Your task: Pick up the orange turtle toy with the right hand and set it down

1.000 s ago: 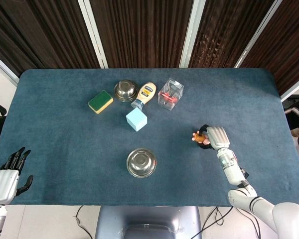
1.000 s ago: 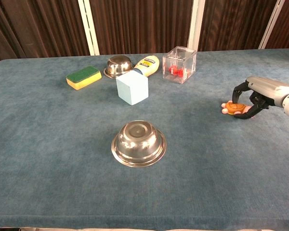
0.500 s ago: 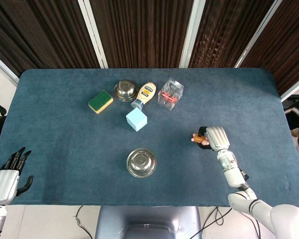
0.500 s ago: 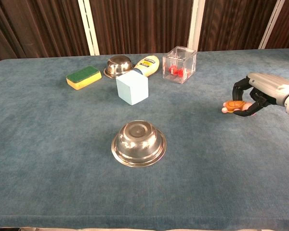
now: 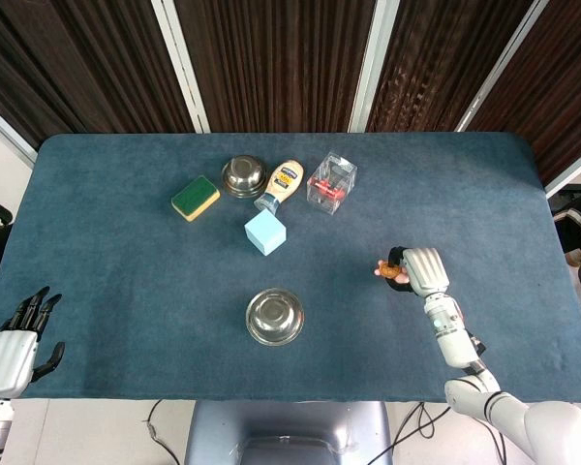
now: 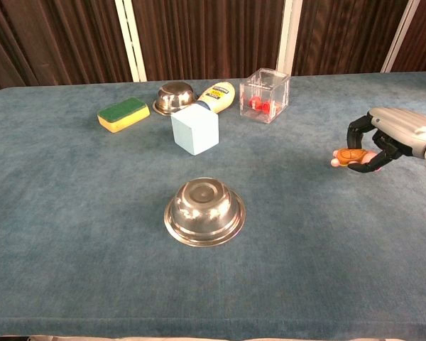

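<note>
Orange turtle toy [image 6: 348, 155]: being pinched by right hand [image 6: 383, 138] above counter [image 6: 92, 213], right side. Left hand [image 5: 15, 349]: being kept spread, near-left.

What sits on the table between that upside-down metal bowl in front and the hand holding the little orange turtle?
Nothing: in both views only bare blue cloth separates the upturned bowl from the right hand gripping the turtle.

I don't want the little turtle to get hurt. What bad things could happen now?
The right hand holds the orange turtle toy mostly by its fingertips, above the table, so it might slip and drop. It may also tip or roll when set down, since the toy looks small and rounded.
</note>
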{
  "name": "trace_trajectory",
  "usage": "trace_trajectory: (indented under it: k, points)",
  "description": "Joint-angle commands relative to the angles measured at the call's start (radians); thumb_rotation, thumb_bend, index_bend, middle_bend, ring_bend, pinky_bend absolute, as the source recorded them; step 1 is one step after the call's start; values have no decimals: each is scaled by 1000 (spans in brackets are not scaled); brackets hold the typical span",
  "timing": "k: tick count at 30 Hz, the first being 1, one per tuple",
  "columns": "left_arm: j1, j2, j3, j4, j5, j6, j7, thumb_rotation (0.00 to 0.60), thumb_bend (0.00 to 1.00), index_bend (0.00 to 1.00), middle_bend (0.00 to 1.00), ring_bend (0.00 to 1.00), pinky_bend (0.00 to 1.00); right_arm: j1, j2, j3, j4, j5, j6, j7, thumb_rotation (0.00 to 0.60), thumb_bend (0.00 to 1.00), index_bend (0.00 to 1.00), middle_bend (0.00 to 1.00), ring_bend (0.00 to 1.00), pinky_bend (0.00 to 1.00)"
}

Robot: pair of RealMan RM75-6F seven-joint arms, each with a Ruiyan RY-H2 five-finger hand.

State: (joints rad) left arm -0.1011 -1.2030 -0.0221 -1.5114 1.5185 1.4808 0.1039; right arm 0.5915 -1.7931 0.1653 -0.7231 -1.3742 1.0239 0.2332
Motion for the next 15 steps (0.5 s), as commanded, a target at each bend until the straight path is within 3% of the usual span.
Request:
trace_trajectory:
  k: [1, 5, 9, 12, 15]
  points:
    - [0, 0, 0, 0, -1, -1, 0, 600, 387, 120, 35, 103, 391, -4, 18, -7, -19, 0, -17, 1, 600, 376, 880, 713, 970, 949]
    - [-1, 0, 0, -1, -1, -4, 3, 600, 387, 123, 35, 103, 391, -5, 79, -11, -104, 23, -84, -7, 600, 227, 543, 545, 942, 920]
    - [-1, 0, 1, -2, -1, -4, 5, 600, 387, 125, 35, 103, 391, -7, 121, -7, -163, 45, -118, -33, 600, 131, 343, 404, 919, 895]
    - [-1, 0, 1, -2, -1, -5, 6, 600, 388, 126, 35, 103, 391, -6, 144, -4, -192, 61, -143, -35, 600, 106, 270, 355, 902, 876]
    - [-2, 0, 2, -3, -2, -8, 7, 600, 386, 127, 35, 104, 391, -5, 157, -1, -207, 71, -157, -35, 600, 104, 261, 348, 902, 875]
